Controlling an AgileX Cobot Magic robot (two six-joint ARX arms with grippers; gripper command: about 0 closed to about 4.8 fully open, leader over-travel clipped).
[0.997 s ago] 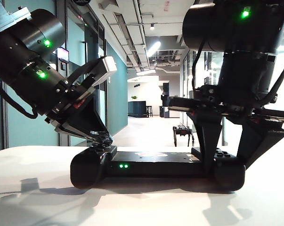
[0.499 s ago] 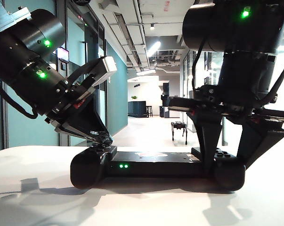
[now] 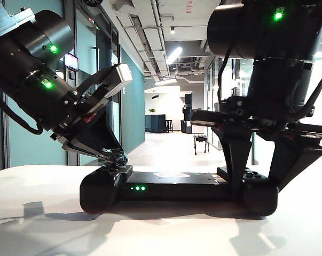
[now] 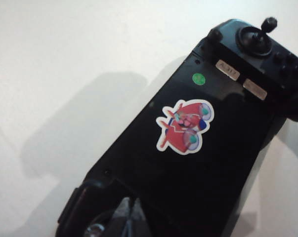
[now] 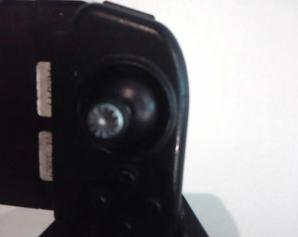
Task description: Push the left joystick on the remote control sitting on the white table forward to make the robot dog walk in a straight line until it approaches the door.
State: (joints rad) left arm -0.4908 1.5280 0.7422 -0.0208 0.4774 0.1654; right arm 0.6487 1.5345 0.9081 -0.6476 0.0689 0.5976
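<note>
The black remote control (image 3: 171,186) lies on the white table (image 3: 38,213). My left gripper (image 3: 118,158) slants down onto its left end. Its tips (image 4: 130,217) are shut together and rest against the left joystick (image 4: 96,230), whose small knob shows beside them. My right gripper (image 3: 259,184) straddles the right end of the remote control (image 5: 64,163) with a finger on each side, gripping it. The robot dog (image 3: 202,143) stands small and far down the corridor behind the table. I cannot pick out which door is meant.
The right joystick (image 5: 105,121) stands untouched above a cluster of flat buttons. A red cartoon sticker (image 4: 184,126) marks the controller's middle bar. Three green lights (image 3: 138,188) glow on its front. Teal walls and glass partitions line the corridor.
The robot dog has walked farther away down the corridor and looks smaller. A third green light now glows on the controller's front. Neither arm has moved.
</note>
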